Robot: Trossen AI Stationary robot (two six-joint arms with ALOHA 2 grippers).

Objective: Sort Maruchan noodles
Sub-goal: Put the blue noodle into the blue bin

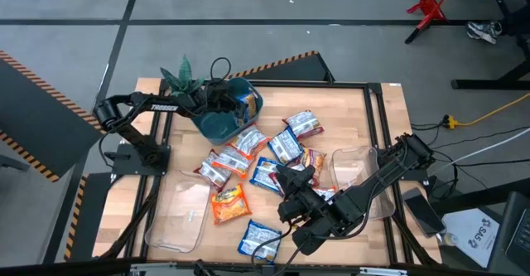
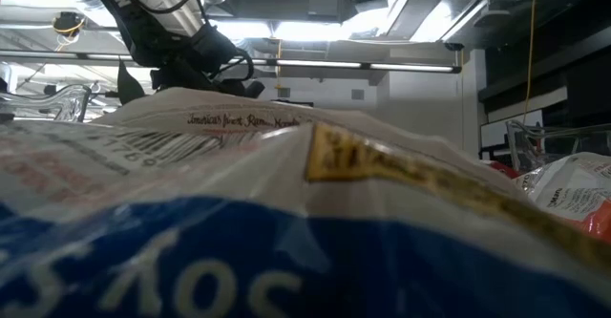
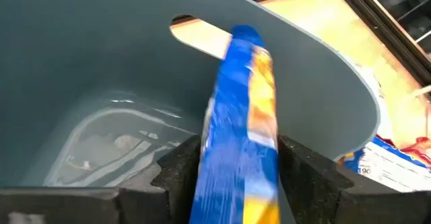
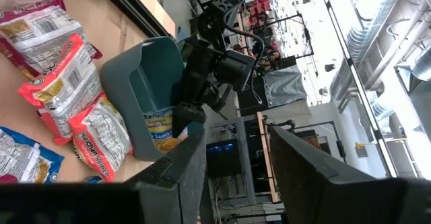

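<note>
1. Left end effector (image 3: 236,183) is held over the teal bin (image 1: 217,123) at about 11 o'clock on the counter (image 1: 364,118), a blue-and-yellow noodle packet (image 3: 239,123) pinched between its fingers (image 3: 306,177).
2. That packet's long axis is pointed down into the bin's open mouth, so release is judged the coming move.
3. Right end effector (image 4: 232,177) is poised at 5 o'clock, fingers spread, nothing held.
4. Loose noodle packets (image 1: 248,156) are scattered mid-counter, nearer the right arm.
5. Clear trays (image 1: 178,218) are set at 7 and 4 o'clock.
</note>
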